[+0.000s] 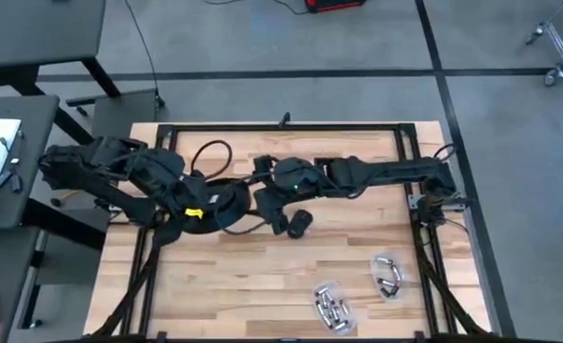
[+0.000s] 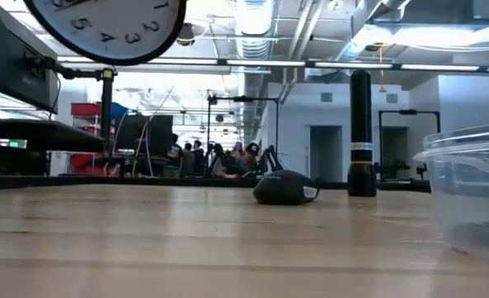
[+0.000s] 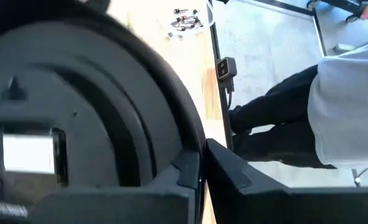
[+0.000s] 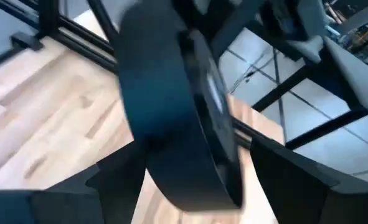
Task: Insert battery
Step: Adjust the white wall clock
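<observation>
A black wall clock (image 1: pixel 222 202) hangs above the middle of the table between my two arms. Its white face (image 2: pixel 112 29) shows at the top of the low view. Its black back, with a pale rectangle (image 3: pixel 28 154) set in it, fills the left wrist view. My right gripper (image 4: pixel 193 186) stands astride the clock's rim but is open. My left gripper (image 3: pixel 202 180) is shut on the clock's rim. No battery shows in either gripper. My right gripper has the clock's rim (image 4: pixel 190 168) between its two fingers, one on each flat side of the clock. The clock is seen edge-on and tilted, lifted clear of the table. My left gripper's shut fingers (image 3: pixel 171 183) hold the clock's rim between them.
A small black object (image 1: pixel 300 224) lies on the wood just under the arms. Two clear containers of loose batteries (image 1: pixel 331 307) (image 1: pixel 388 274) stand near the front right. A black frame (image 1: pixel 281 126) borders the table. A person (image 3: pixel 339 93) stands beyond the table's edge.
</observation>
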{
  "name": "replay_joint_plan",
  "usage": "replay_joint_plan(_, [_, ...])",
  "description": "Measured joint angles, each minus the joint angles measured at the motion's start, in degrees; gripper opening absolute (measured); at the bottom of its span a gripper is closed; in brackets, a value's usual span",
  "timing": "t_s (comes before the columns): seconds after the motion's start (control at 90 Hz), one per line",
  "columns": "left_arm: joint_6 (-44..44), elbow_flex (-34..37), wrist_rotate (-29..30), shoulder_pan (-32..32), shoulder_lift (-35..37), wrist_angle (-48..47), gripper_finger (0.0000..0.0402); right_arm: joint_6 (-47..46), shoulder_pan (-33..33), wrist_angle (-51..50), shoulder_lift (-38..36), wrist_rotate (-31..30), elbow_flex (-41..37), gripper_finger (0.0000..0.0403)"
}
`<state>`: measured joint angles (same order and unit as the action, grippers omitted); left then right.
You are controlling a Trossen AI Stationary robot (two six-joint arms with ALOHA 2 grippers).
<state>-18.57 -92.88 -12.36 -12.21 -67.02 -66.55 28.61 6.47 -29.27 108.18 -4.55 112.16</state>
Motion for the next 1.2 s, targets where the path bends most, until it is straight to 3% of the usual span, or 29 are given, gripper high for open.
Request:
replay_joint_plan(0.267, [2.4, 0.0, 0.1, 1.2, 0.0, 1.0, 0.0000, 0.2, 0.0, -0.2, 0.0, -0.3, 0.1, 0.0277])
replay_joint_plan(0.589, [3.2, 0.0, -0.9, 1.3, -0.1, 3.3, 0.0000, 4.8, -0.1, 4.5, 3.7, -7.6, 0.1, 0.0272])
replay_joint_plan(0.678, [3.3, 0.0, -0.6, 1.3, -0.1, 3.1, 0.0000, 4.0, -0.1, 4.0, 3.6, -7.7, 0.1, 0.0237])
replay_joint_plan(0.8, [2.7, 0.0, 0.5, 1.4, 0.1, 3.0, 0.0002, 3.5, -0.2, 2.5, 3.6, -6.9, 0.0, 0.0138])
replay_joint_plan(0.922, [1.6, -0.1, 1.7, 1.6, 0.1, 2.4, 0.0018, 3.2, -0.3, 0.3, 3.5, -6.8, 0.7, 0.0140])
replay_joint_plan(1.078, [2.1, -0.1, 8.2, 3.4, 0.5, -5.4, 0.0071, -5.4, -1.4, -3.3, 3.6, -6.5, 0.8, 0.0140])
replay_joint_plan(1.2, [1.7, -2.0, 16.1, 5.1, 1.5, -13.0, 0.0096, -19.4, -4.3, -5.0, 4.3, 2.5, 0.9, 0.0140])
